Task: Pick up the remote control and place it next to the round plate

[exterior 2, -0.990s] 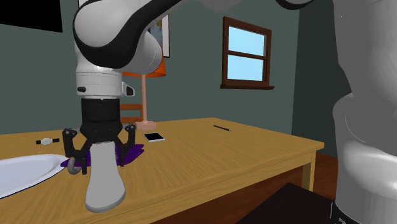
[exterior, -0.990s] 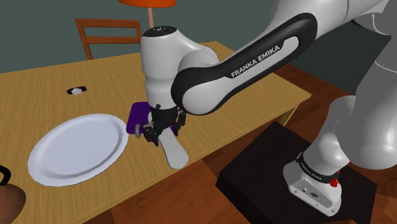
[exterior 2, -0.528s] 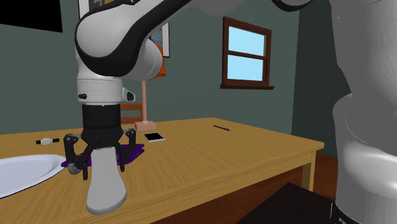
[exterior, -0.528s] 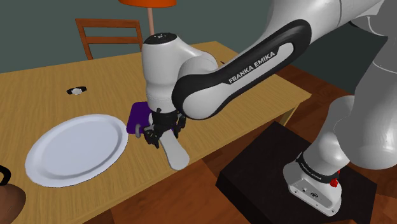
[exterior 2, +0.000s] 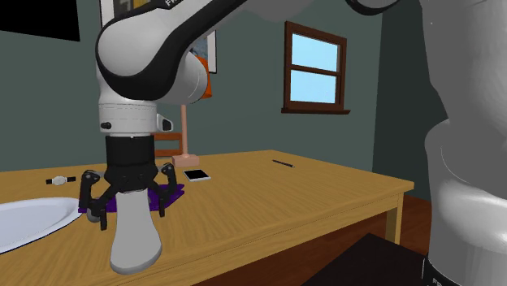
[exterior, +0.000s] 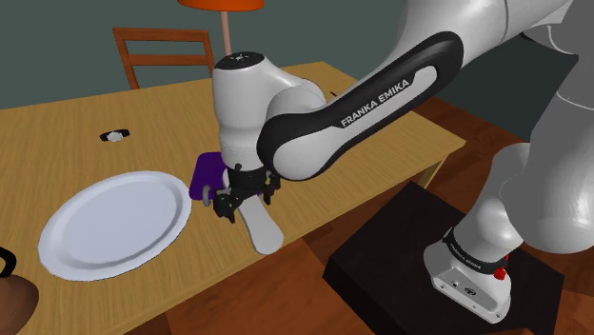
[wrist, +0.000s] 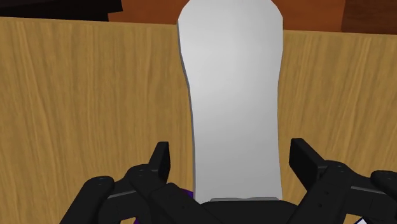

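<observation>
The claw (wrist: pixel 230 151) stands spread, its fingers either side of the pale grey remote control (wrist: pixel 232 83) without touching it, so nothing is pinched. The remote lies by the table (exterior: pixel 57 133) edge, perhaps slightly overhanging it, with the round plate (exterior: pixel 114 224) near on the shoulder view's left. The grasp looks to be the step in hand: next, close squarely on its long sides, then lift plateward.
</observation>
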`<act>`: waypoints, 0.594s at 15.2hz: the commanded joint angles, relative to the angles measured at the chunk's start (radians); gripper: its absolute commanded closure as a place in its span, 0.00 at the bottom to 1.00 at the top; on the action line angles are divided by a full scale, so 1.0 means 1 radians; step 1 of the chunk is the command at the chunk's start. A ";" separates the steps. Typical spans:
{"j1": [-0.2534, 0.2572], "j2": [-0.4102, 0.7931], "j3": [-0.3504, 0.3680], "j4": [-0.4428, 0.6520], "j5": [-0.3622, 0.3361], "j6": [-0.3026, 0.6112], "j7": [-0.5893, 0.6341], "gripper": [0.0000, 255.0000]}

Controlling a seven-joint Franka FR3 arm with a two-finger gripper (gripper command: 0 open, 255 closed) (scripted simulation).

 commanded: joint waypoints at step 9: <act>-0.007 -0.067 0.004 0.053 0.027 -0.116 -0.019 0.00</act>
